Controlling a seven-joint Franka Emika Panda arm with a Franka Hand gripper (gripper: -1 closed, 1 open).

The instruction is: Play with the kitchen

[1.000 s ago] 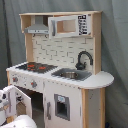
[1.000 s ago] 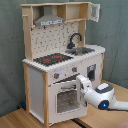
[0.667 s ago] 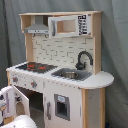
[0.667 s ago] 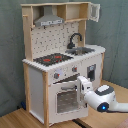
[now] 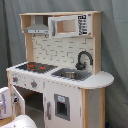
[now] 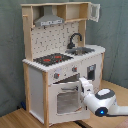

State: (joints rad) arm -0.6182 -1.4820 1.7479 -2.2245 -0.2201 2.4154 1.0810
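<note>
The end effector is seen pressed against the oven door of the kitchen, its finger state impossible to tell.

Matt white and light-wood kitchen, shiny steel sink, glossy black faucet

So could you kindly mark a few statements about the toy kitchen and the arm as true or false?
1. The black faucet stands beside the steel sink. True.
2. The black-red hob sits on the first exterior view's right of the sink. False: it sits on the left.
3. The white robot arm is in front of the windowed oven door in the second exterior view. True.
4. The grey hood hangs above the sink. False: it hangs above the hob.
</note>
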